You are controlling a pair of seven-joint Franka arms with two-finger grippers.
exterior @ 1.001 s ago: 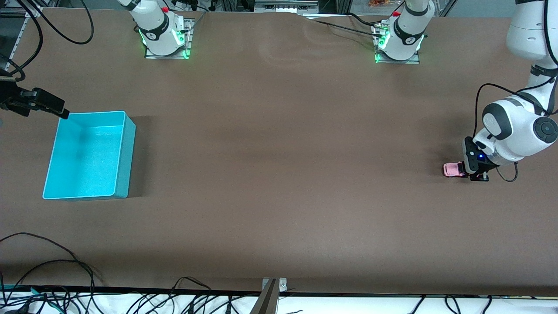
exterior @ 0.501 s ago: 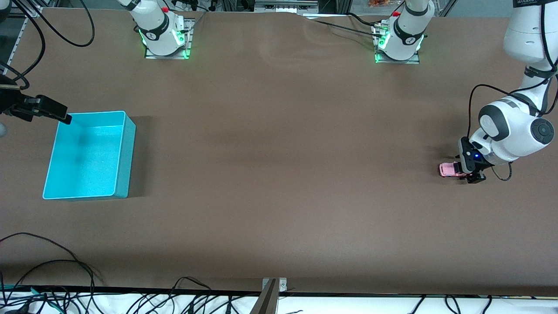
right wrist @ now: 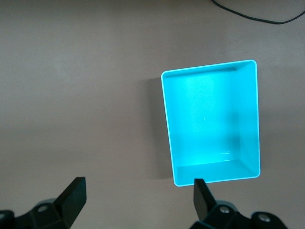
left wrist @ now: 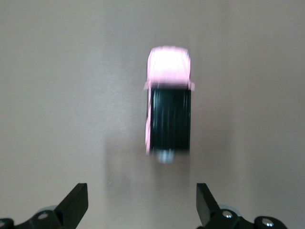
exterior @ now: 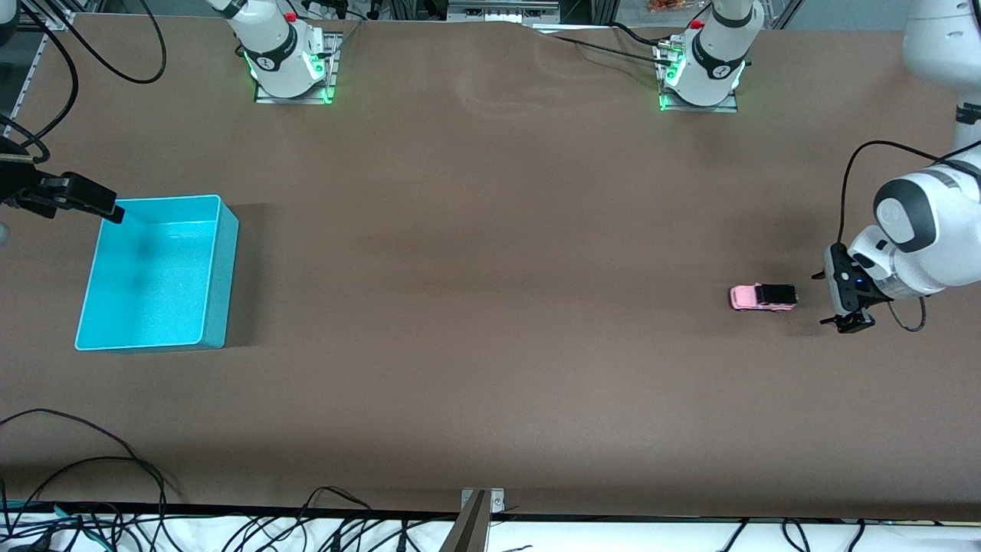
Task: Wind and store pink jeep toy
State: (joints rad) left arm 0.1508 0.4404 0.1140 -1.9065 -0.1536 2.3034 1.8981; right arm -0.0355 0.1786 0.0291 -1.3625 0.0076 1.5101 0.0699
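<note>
The pink jeep toy (exterior: 762, 297) (left wrist: 168, 110) sits on its wheels on the brown table (exterior: 490, 307), at the left arm's end. Nothing holds it. The left gripper (exterior: 845, 299) (left wrist: 141, 210) is just beside the jeep, low over the table, with its fingers wide apart. The turquoise bin (exterior: 155, 273) (right wrist: 212, 122) sits well apart, at the right arm's end. The right gripper (exterior: 73, 197) (right wrist: 138, 202) waits over the table beside the bin's corner, fingers spread apart.
</note>
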